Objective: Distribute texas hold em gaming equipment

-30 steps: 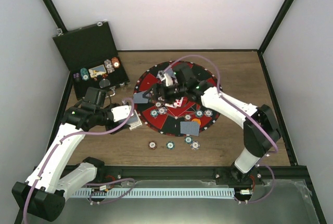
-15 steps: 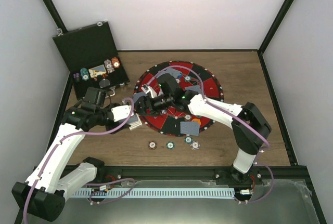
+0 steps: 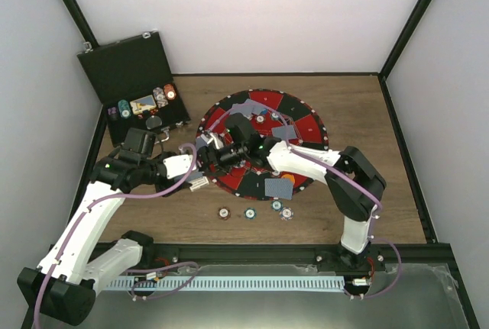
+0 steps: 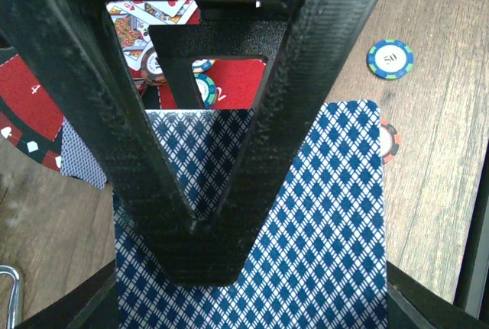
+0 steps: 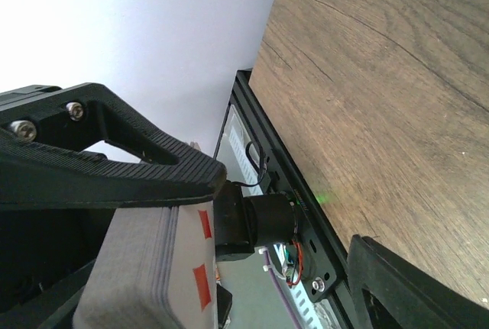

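Left gripper [image 3: 195, 173]: jaws clenched on the card deck [image 4: 306, 230], held over the left edge of the mat [image 3: 302, 126]; right gripper [image 5: 284, 216]: jaws parted about the deck's end. Pinch the top card only; draw it off flat, lest several slide out together.

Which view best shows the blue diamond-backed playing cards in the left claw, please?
Left wrist: the blue diamond-backed playing cards show large in the lower middle of the frame. Right wrist shows only the stack's edge; overhead they are barely visible.

Black case [image 3: 126, 69] sits open, off left beyond the jaws. Round mat's [image 3: 304, 126] left edge is under them, on the wood table [image 3: 359, 191].
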Controlling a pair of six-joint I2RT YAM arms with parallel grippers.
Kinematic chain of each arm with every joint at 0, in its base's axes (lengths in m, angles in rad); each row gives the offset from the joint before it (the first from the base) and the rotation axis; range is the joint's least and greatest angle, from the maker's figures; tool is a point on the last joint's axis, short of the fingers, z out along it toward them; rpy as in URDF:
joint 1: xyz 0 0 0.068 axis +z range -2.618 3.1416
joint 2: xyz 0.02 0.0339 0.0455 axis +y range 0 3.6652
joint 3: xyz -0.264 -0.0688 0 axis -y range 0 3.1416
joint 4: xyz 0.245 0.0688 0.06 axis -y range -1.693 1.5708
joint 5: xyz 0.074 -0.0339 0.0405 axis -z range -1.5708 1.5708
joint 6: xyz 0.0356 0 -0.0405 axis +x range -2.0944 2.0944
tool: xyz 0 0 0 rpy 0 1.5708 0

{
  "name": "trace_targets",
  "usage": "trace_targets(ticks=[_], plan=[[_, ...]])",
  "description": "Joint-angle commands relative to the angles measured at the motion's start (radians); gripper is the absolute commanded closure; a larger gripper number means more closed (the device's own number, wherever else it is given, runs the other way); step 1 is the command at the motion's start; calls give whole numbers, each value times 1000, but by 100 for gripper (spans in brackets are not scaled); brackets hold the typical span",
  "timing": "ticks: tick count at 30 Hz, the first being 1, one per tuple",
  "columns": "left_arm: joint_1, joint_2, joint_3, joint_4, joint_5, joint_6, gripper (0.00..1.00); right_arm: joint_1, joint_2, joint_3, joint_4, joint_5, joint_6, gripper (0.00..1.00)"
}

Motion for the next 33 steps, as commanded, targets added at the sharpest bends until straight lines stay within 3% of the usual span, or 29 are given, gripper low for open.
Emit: trace_targets(ticks=[1, 13, 25, 33], plan=[[-4, -12, 1, 12, 21, 11, 80, 9, 29, 19, 52, -47, 23, 28], [-4, -21, -5, 19, 3, 20, 80, -72, -34, -120, 39, -49, -15, 39], [-4, -13, -15, 26, 8, 16, 80, -87, -114, -151, 33, -32, -8, 58], [-4, -15, -42, 37, -16, 24, 80, -108, -174, -201, 89, -40, 40, 83]])
